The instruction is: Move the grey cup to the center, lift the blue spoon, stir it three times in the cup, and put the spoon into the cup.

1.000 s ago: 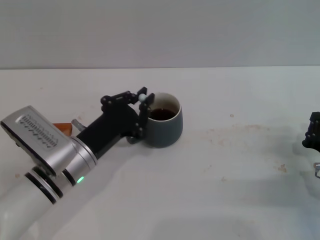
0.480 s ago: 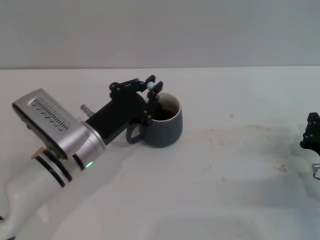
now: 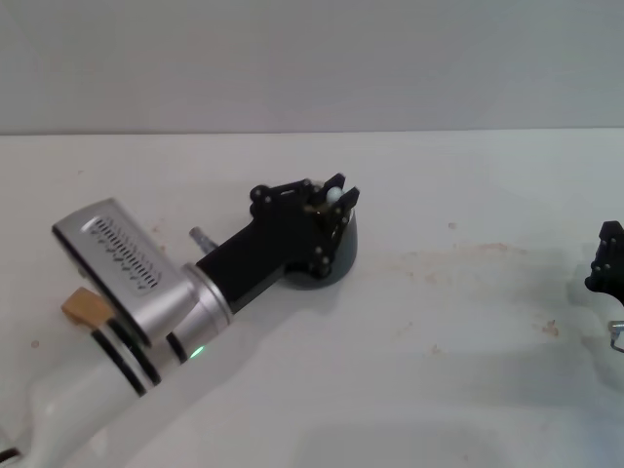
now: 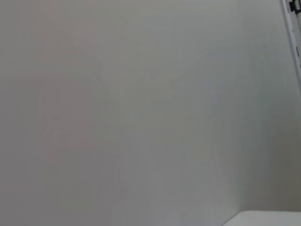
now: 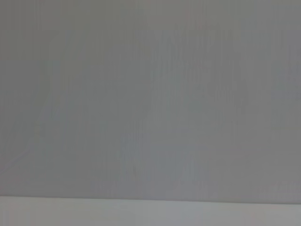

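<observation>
Grey cup point(image 3: 341, 255) is mostly hidden beneath the left tool point(image 3: 335, 203), poised directly over its mouth at the counter point(image 3: 439, 370) centre; the blue spoon point(image 3: 334, 195) is pinched there, handle up. Farther right, the right tool point(image 3: 606, 265) sits parked, its state unclear.

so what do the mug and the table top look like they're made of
The rounded dark slate-grey mug looks like glazed ceramic: a smooth, even wall, though the left end effector above it hides most of it. The white table top looks like a matte painted or laminate board, flat with faint brownish stains; which of the two it is, I cannot tell.
</observation>
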Controlling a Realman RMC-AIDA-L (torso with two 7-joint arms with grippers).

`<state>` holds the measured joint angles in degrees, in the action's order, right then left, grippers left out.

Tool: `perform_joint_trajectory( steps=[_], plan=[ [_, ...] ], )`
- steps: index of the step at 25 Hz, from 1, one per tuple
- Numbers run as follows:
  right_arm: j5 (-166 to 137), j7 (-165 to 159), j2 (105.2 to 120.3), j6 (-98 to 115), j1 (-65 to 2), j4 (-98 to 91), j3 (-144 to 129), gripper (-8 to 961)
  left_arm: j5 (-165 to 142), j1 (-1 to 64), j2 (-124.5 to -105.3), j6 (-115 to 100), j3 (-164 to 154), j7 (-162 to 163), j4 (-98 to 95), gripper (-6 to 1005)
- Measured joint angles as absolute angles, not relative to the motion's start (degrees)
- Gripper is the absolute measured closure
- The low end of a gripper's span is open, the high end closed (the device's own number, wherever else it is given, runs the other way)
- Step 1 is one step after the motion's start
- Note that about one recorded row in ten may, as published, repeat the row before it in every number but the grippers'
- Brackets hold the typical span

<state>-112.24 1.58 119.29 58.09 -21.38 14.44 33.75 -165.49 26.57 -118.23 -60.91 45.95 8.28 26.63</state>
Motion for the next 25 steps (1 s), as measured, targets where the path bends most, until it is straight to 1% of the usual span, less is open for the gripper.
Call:
perform_joint_trajectory(
  steps=[4, 9, 20, 25],
  plan=[
    [-112.24, 1.58, 119.32, 58.09, -21.36, 14.5, 33.75, 955, -165.5, 24.17, -117.96, -61.15, 46.69, 8.25, 26.66, 823],
    [-112.24, 1.58, 119.35, 58.09, -21.39, 14.62, 33.3, 955, -165.5, 23.42, -117.72, -61.27, 49.13, 8.23, 25.59, 820],
    [-112.23, 1.58, 119.36, 58.09, -21.43, 14.86, 33.22, 955, -165.29, 28.75, -118.16, -60.16, 51.13, 8.14, 21.32, 816],
    [-112.23, 1.58, 119.36, 58.09, -21.39, 14.93, 33.23, 955, -165.24, 29.42, -118.26, -59.29, 51.53, 8.34, 21.46, 814]
  ],
)
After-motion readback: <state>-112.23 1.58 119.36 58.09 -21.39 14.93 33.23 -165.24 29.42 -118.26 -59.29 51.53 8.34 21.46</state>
